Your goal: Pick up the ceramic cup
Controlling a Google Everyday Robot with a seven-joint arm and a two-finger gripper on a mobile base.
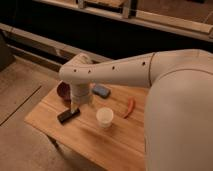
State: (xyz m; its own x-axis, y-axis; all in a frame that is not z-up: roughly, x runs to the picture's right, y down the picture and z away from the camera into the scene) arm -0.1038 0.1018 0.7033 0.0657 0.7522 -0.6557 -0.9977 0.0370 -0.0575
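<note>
My pincer (68, 115) hung beneath my white wrist, well above the pale wooden counter (115, 146) near its left end. It was spread wide and held nothing. The small cream-white ceramic cup (104, 117) lay at about three o'clock from the pincer, near it but clearly apart, with bare wood between the two. The cup stood upright with its long axis vertical and its mouth up, so I judged the reach would be a short sideways shift toward three o'clock and then a descent before any closing around its wall.

The wider dark reddish-brown bowl (62, 91) sat at about eleven o'clock from the pincer, and my wrist covered its right part. A flat blue-grey block (101, 90) lay at about twelve o'clock from the cup, and a curved red-orange piece (130, 107) at about two o'clock from it, both apart from the cup.

The pincer read as one pale shape, and I could not separate its fingers. My forearm and body cut off the counter's right end.
</note>
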